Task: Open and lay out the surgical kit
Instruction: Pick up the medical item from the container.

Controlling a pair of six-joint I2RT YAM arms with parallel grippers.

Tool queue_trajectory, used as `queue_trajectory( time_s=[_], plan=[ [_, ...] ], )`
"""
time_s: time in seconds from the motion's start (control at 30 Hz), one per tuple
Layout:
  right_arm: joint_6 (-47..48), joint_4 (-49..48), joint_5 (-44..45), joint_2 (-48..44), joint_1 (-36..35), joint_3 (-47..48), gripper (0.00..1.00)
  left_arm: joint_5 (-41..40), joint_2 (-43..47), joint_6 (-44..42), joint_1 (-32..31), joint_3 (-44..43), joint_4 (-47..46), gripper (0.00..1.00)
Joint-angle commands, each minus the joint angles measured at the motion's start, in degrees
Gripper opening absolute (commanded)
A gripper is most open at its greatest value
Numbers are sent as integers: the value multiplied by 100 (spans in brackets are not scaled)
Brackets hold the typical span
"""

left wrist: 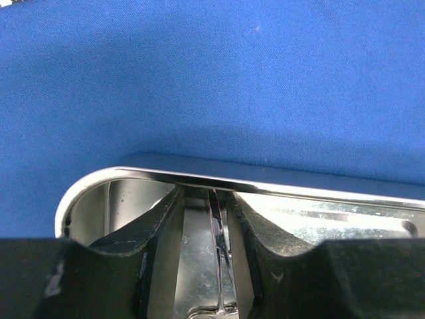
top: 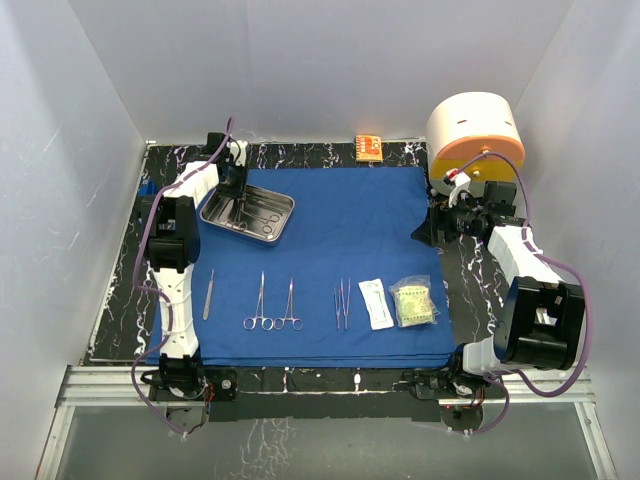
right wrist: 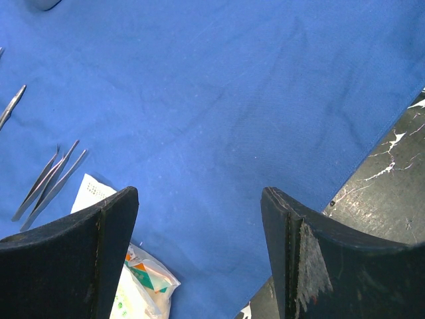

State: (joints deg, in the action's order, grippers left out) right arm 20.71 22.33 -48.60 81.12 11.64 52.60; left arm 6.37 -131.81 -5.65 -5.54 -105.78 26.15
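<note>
Left end effector stood narrowly parted inside tray, straddling steel instrument; instrument's long axis ran straight ahead. Right end effector gaped empty, well apart.

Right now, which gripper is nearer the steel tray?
Left. The left gripper is inside the steel tray; the right gripper hovers by the right edge of the blue drape, well away.

Work area enclosed by plain white walls: back wall, left wall, right wall. Table topped in black, white-veined marble pattern, left bare along left, back and right edges. Aluminium rail fixed along near edge; grey surface seen below it. Scene lit evenly, shadows soft. Cylinder set at back right; orange box at back edge.
</note>
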Motion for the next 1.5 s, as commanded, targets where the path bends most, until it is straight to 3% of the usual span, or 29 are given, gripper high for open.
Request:
queue_trajectory(
  time_s=[0.0, 0.2, 0.63, 1.0, 1.47],
  plan=[
    [54, -171, -99, 27, -11, 6, 73, -57, 121, -162, -44, 233, 240, 30],
    [56, -176, -102, 9, -12, 0, 73, -35, 73, -138, -44, 230, 286, 24],
    [56, -172, -102, -8, -12, 6, 73, 170, 380, 358, -48, 376, 249, 0],
    [53, -168, -114, -96, -12, -12, 73, 87, 947, 432, -52, -181, 272, 0],
    [38, -192, -136, -158, -13, -13, 73, 132, 1756, 805, -57, -184, 619, 0]
  ],
)
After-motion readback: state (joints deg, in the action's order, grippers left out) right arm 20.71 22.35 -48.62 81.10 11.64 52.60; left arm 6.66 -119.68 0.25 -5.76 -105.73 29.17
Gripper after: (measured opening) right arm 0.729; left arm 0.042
